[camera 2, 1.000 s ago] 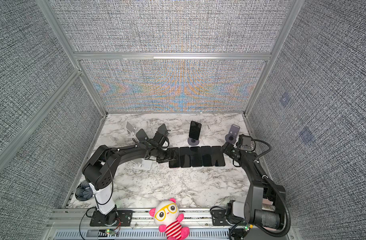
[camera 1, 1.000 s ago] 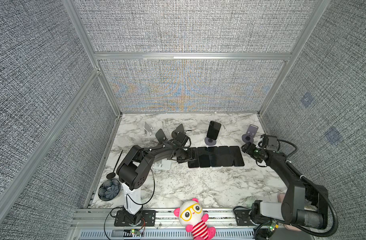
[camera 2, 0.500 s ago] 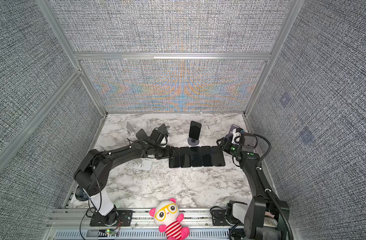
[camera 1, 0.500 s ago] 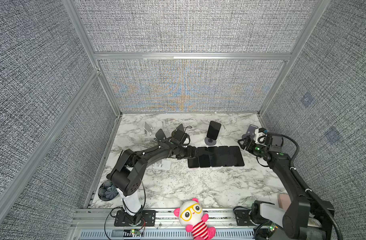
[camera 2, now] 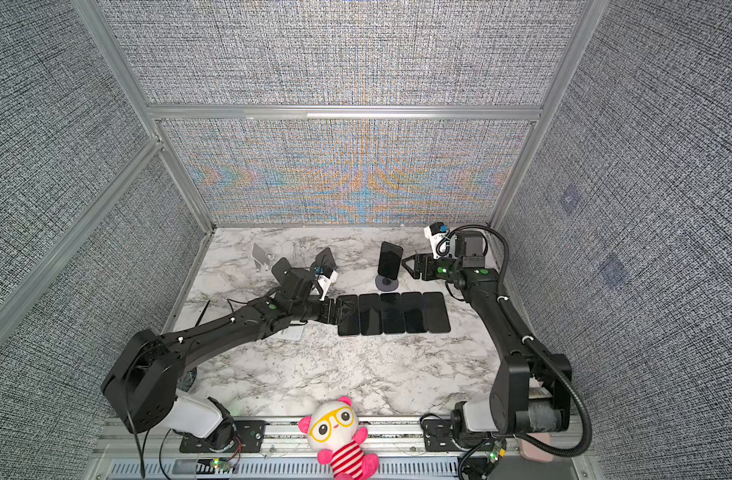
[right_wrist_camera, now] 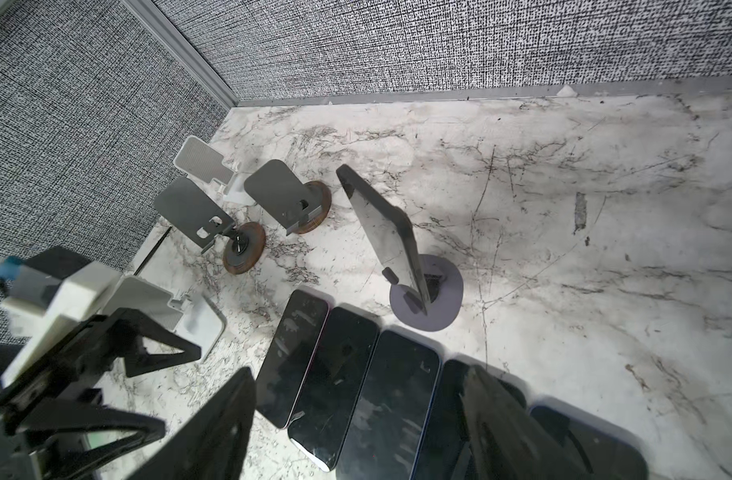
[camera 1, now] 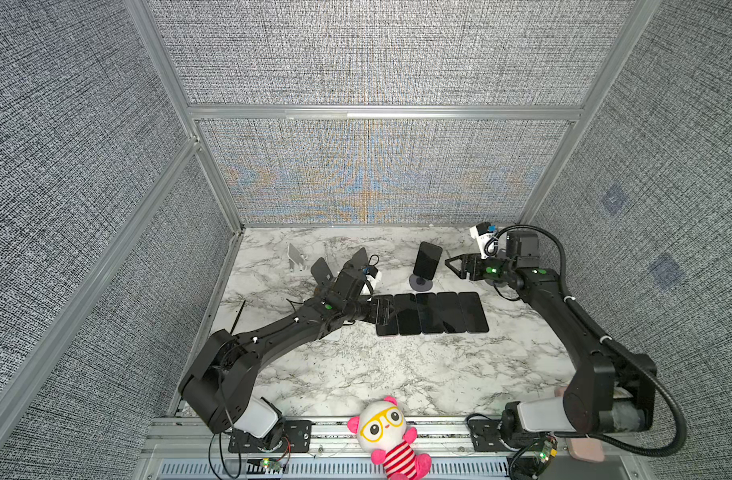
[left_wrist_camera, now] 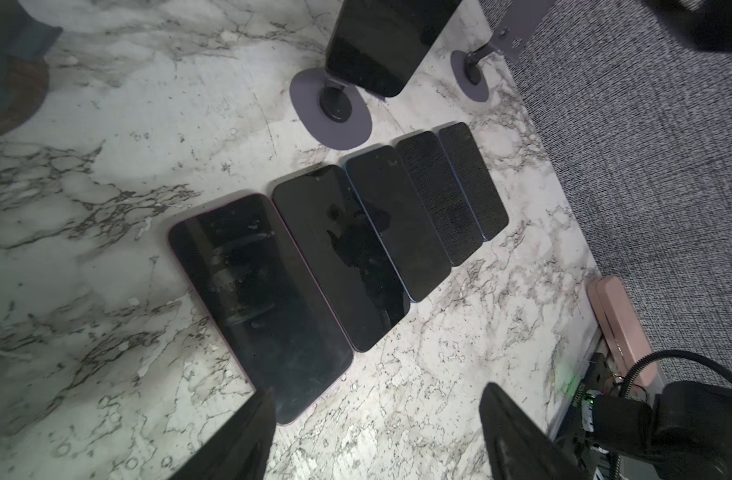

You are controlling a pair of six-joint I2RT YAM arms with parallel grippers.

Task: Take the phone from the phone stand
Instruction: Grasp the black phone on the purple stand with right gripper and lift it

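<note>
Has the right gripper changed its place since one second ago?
Yes. In a top view the right gripper has left the right end of the row of flat phones and moved rearward and left, to beside the phone on its stand.

We see left arm (camera 1: pixel 281 332) and right arm (camera 1: pixel 563 316): matte black, boxy links. We note white shell (camera 1: pixel 258 417) at each base joint, white camera mount (camera 1: pixel 482 235) with blue plug (camera 1: pixel 491 227) at wrist, green lights (camera 1: pixel 493 270) on links, white cable ties (camera 1: pixel 567 298), black ribbed hose (camera 1: pixel 671 400) off right shoulder. Jaws: black open triangular frames.
</note>
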